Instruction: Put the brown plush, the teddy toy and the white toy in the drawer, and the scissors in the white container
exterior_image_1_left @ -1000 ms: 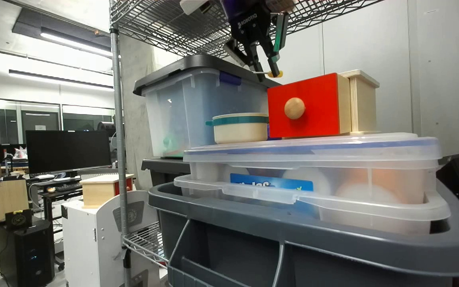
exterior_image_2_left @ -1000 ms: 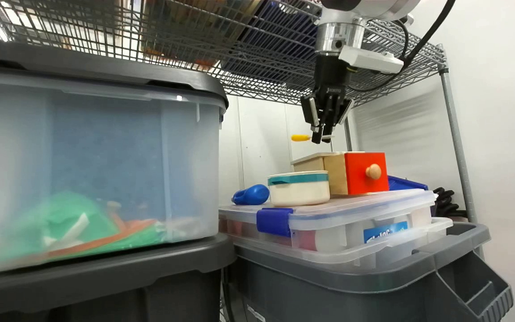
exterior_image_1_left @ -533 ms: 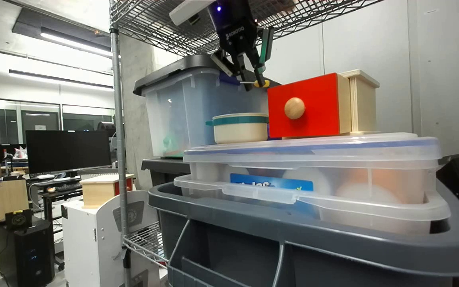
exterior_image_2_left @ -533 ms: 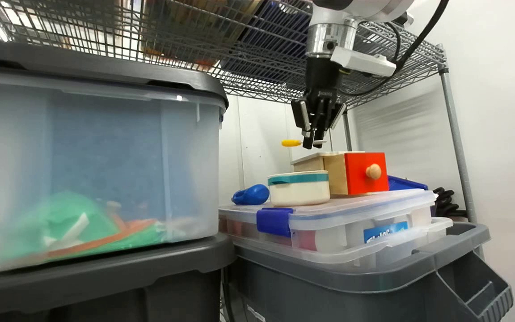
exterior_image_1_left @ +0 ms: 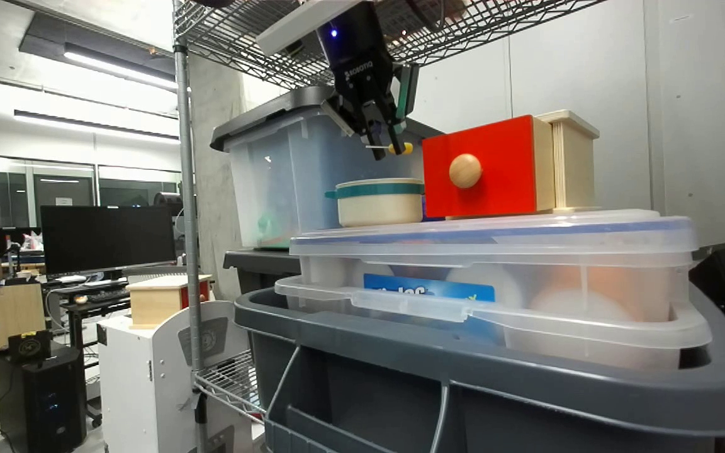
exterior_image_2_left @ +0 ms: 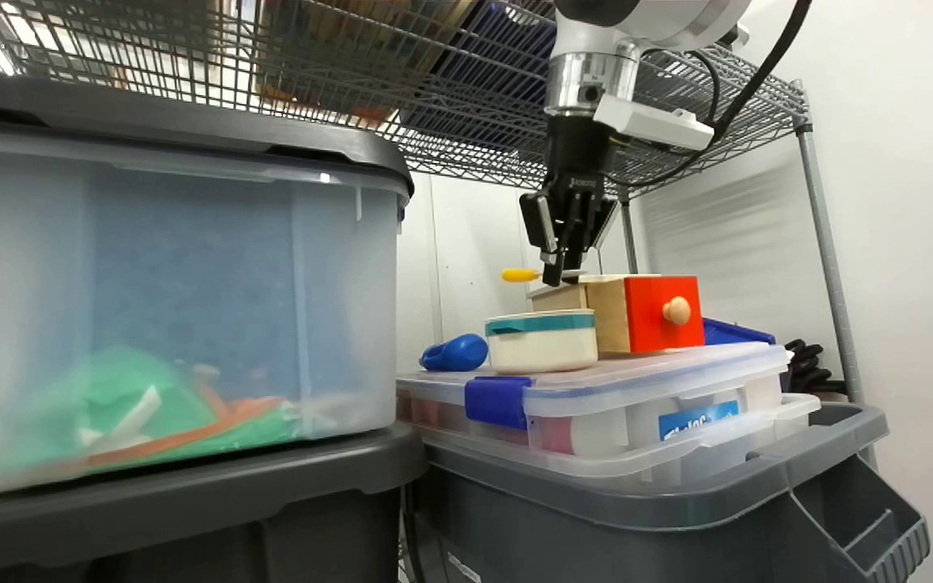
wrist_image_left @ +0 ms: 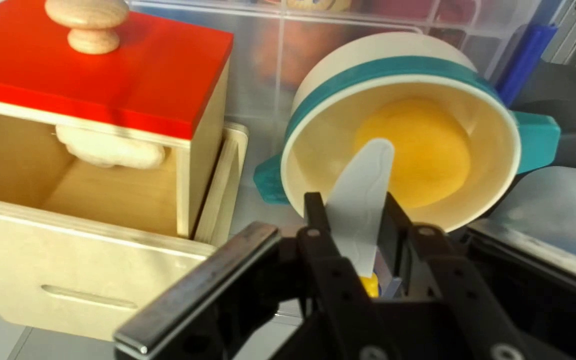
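Knife (wrist_image_left: 360, 205) with a white blade and yellow handle, pinched across the blade between the two black fingers (wrist_image_left: 314, 215) of the gripper (exterior_image_1_left: 387, 153). Held roughly level, above the cream pot (exterior_image_1_left: 380, 211) with the teal band, apart from the rim in both exterior views; in the wrist view, seen with its tip across the pot's open mouth. Inside the pot, a round yellow thing (wrist_image_left: 428, 155). Just beside the pot, a red drawer (exterior_image_1_left: 504, 154) with a round wooden knob (exterior_image_1_left: 465, 171), standing part way out of its pale casing (exterior_image_1_left: 576, 157). In the drawer, close behind the red front, a pale soft toy (wrist_image_left: 110, 148), partly hidden; too little in sight to tell which toy. Under both pot and casing, a lidded clear box (exterior_image_1_left: 526, 242), over a large grey bin (exterior_image_1_left: 463, 352). In an exterior view, a blue thing (exterior_image_2_left: 456, 354) just beside the pot. Nearby, a tall clear tub (exterior_image_1_left: 325, 157) with a dark lid; overhead, a wire shelf (exterior_image_2_left: 353, 73)
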